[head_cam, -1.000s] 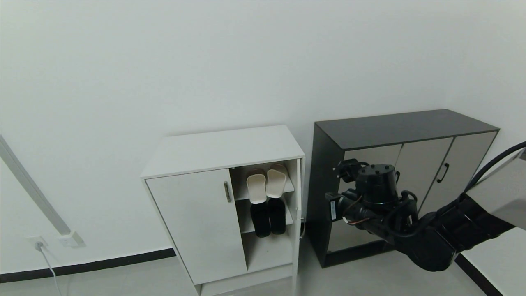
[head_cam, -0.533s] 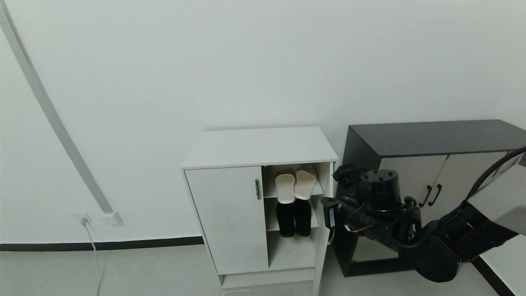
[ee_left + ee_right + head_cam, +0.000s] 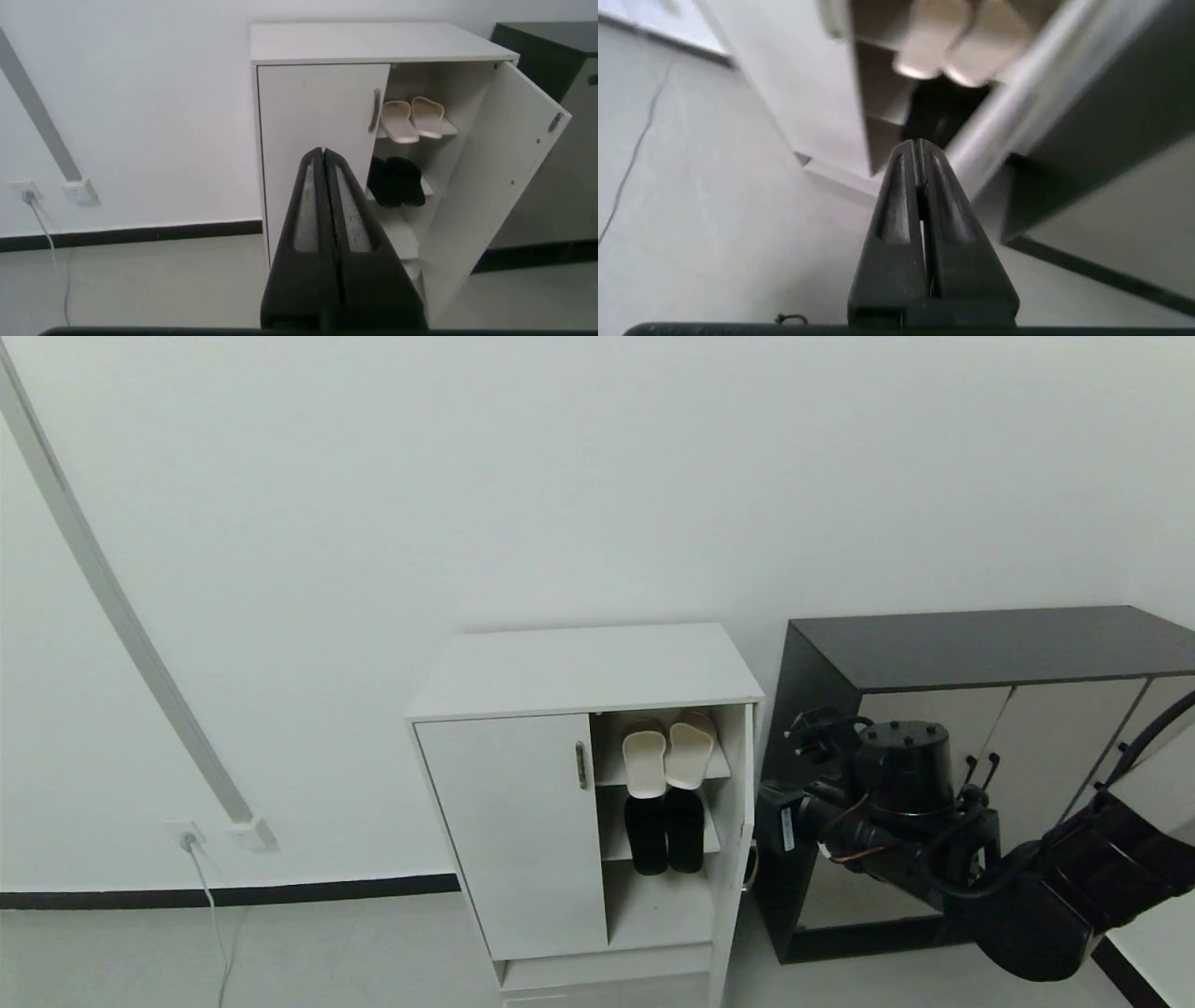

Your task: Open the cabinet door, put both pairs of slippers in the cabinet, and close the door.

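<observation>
Cabinet door [image 3: 734, 859], the right-hand one, stands swung out from the white cabinet [image 3: 583, 667] and shows nearly edge-on in the head view. The right gripper [image 3: 920, 154] has its fingers pressed together on nothing. Its arm is on the door's outer side, between the door and a dark cabinet [image 3: 980, 649]; I cannot tell whether it touches the door. The left gripper [image 3: 322, 159] is likewise closed with nothing in it. It is well back from the cabinet and points at the left door [image 3: 509, 831], which is closed flat and has a slim upright handle [image 3: 581, 765] at its inner edge.

Inside the open half, beige slippers [image 3: 668, 761] lie side by side on the top shelf, their ends poking past the shelf's front edge. Black slippers [image 3: 665, 831] lie the same way on the middle shelf directly below, also overhanging its front edge.

Left of the cabinet, low on the wall, is a socket [image 3: 187, 831] with a cable hanging to the floor. A pale conduit [image 3: 112, 607] slants up the wall above it.
</observation>
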`<state>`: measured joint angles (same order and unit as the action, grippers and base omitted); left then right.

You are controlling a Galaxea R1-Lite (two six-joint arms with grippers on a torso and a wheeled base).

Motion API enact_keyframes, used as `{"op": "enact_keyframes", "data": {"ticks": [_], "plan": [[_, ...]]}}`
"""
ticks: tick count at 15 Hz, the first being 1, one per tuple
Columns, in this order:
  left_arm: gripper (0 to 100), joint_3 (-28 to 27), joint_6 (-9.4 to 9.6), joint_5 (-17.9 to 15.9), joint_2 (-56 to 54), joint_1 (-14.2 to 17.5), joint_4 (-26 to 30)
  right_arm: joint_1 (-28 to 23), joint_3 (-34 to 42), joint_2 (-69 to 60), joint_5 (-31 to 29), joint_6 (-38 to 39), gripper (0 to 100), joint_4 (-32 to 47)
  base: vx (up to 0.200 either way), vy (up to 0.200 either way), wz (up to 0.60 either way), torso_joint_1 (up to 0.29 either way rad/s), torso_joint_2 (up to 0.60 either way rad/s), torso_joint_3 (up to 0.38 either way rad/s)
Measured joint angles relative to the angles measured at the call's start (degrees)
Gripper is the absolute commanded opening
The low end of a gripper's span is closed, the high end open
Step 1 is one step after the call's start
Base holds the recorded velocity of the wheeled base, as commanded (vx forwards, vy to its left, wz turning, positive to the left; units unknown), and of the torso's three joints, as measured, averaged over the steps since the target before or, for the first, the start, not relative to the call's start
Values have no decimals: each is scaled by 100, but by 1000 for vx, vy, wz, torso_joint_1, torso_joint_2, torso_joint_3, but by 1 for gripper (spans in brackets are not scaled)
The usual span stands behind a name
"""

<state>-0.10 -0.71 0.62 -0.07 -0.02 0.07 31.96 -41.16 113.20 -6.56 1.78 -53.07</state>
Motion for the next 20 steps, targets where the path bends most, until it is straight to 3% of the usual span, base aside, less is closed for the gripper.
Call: {"op": "enact_keyframes", "data": {"ticks": [5,10,20], "plan": [[0,0,-7,0,0,0,4,-241,379,-151,-4,-276,0,-13,200,0,0,3,1,4],[0,0,-22,13,0,0,0,-258,612,100,-4,-334,0,-24,0,0,0,0,0,0],[0,0,-24,13,0,-5,2,-262,251,739,11,-312,0,-123,0,0,0,0,0,0]]}}
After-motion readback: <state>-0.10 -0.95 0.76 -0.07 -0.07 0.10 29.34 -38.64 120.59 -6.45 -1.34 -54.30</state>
